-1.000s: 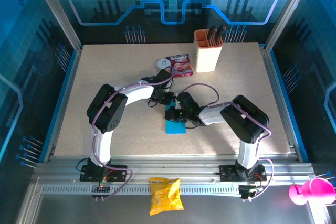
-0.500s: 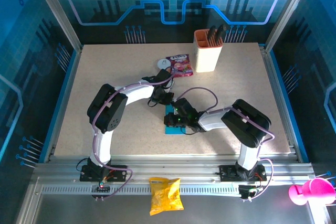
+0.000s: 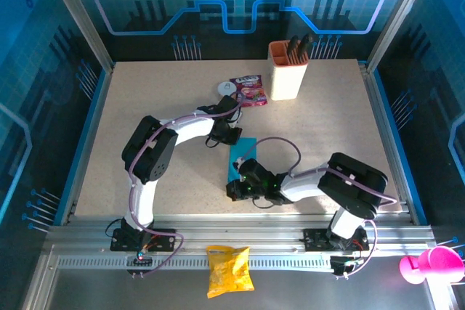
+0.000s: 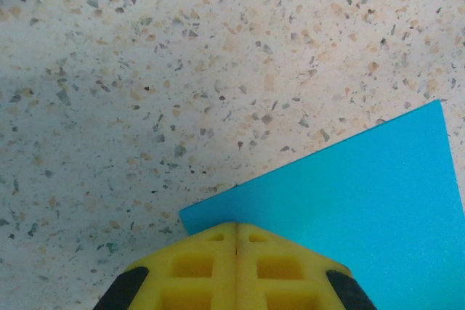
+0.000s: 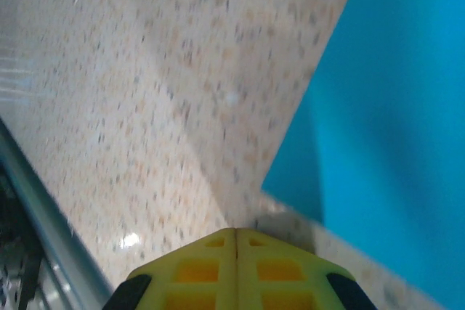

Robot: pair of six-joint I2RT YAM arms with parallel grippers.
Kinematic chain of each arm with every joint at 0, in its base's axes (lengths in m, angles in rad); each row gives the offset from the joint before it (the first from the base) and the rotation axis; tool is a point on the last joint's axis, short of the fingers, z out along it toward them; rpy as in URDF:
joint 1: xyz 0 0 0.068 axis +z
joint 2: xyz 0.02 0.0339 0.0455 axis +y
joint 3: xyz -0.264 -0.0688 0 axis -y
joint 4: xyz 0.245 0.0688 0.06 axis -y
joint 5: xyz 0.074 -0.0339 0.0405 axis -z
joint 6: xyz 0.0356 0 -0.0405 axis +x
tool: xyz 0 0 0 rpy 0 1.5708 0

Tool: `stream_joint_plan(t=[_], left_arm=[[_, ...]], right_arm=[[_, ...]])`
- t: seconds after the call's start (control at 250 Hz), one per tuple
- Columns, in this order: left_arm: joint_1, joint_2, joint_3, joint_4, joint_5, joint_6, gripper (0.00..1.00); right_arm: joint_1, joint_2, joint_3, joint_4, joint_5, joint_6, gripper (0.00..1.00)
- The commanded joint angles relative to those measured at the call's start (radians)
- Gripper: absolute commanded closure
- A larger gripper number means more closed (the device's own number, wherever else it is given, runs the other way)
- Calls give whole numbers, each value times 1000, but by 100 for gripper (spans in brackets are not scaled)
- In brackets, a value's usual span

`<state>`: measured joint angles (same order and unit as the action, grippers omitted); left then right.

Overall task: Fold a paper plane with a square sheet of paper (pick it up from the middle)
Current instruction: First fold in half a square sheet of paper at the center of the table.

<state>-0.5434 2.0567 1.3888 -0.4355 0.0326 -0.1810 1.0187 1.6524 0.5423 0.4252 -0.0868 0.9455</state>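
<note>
The cyan-blue sheet of paper [image 3: 239, 159] lies flat on the speckled table as a narrow oblong with straight edges, not a pointed paper plane. My left gripper [image 3: 231, 138] rests at its far end. In the left wrist view its yellow fingers [image 4: 237, 225] are shut, tips down on the paper [image 4: 363, 194] just inside one corner. My right gripper [image 3: 231, 191] is low over the table just past the paper's near end. In the right wrist view it [image 5: 236, 230] is shut over bare table, and the paper [image 5: 392, 99] lies ahead to the right, apart from the tips.
A beige holder cup [image 3: 287, 70] with dark tools stands at the back. A pink-red snack packet [image 3: 248, 91] and a small white disc [image 3: 226, 88] lie beside it. A yellow snack bag [image 3: 229, 270] lies on the front rail, with a pink cup [image 3: 429, 265] at the far right.
My right gripper has slid along the paper toward the near edge and come off its near end, uncovering the sheet. The left gripper has stayed at the far end.
</note>
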Motion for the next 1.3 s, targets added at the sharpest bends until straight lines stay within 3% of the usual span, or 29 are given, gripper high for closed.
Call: stream_joint_plan(t=[0.0, 0.132, 0.288, 0.415, 0.531, 0.651, 0.803, 1.003, 1.294], left_arm=[[-6, 59, -4, -31, -10, 0, 100], [-6, 6, -8, -12, 13, -28, 100], [-6, -107, -40, 28, 60, -86, 100], [-7, -221, -135, 100, 99, -158, 89], [-10, -306, -246, 179, 151, -213, 86], [-25, -353, -328, 243, 212, -238, 83], [-45, -349, -371, 299, 259, -239, 80], [-48, -298, -359, 323, 256, -241, 79], [-48, -238, -355, 351, 260, -247, 79]], right_arm=[[21, -58, -96, -42, -44, 68, 100], [-25, -237, -118, -149, -30, 45, 100], [-111, -459, -48, -445, 27, -41, 100], [-230, -576, -36, -567, 34, -65, 100], [-335, -618, -49, -579, -22, -66, 85], [-380, -592, -47, -556, -75, -66, 77], [-381, -514, -57, -480, -112, -39, 76], [-369, -395, -76, -341, -156, 10, 72], [-342, -273, -48, -278, -157, 16, 64]])
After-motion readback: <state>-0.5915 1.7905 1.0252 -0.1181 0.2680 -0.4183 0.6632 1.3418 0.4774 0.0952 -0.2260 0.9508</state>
